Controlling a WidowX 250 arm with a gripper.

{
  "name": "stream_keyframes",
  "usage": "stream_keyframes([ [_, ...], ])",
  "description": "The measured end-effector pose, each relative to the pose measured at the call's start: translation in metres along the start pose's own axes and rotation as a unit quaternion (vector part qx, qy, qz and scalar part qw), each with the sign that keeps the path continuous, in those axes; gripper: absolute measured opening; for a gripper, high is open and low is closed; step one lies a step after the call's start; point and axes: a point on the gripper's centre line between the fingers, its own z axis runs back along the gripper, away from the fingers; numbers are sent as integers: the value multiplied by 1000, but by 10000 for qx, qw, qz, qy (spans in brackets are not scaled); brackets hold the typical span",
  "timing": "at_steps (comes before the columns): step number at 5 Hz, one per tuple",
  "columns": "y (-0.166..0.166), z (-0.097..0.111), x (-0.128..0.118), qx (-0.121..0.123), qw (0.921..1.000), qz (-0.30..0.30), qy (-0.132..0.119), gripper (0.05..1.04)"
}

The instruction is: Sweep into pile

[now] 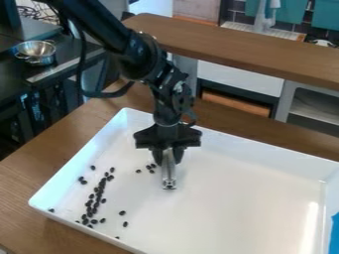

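the pincer (168, 156) is clamped on a slim silver tool (169, 172), which hangs upright inside the white tray (232, 198) on the wooden desk (33, 171). the dark beans (100, 191) lie mostly in a ragged line at the tray's left side, with about 4 in a loose cluster just beside the tool and some scattered between the line and the near wall. whether the tool's tip touches the tray floor, i cannot tell.

the main risk is the narrow tip: a sweep toward the line could let beans slip past on both sides. carried too high, it would skim over them; pressed too hard, it could twist in the pincer or shove the tray along the desk. the beans look small and likely to roll, so a fast stroke may scatter the line instead of heaping it. those close to the near wall could get trapped in the angle there.
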Motion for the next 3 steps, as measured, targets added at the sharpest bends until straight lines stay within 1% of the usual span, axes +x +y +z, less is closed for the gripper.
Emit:
stream_keyframes([
  [1,21,4,-14,140,9997,136,-118,374],
  [2,42,7,-29,421,9965,584,-421,374],
  [3,55,10,-41,621,9931,708,-698,374],
])
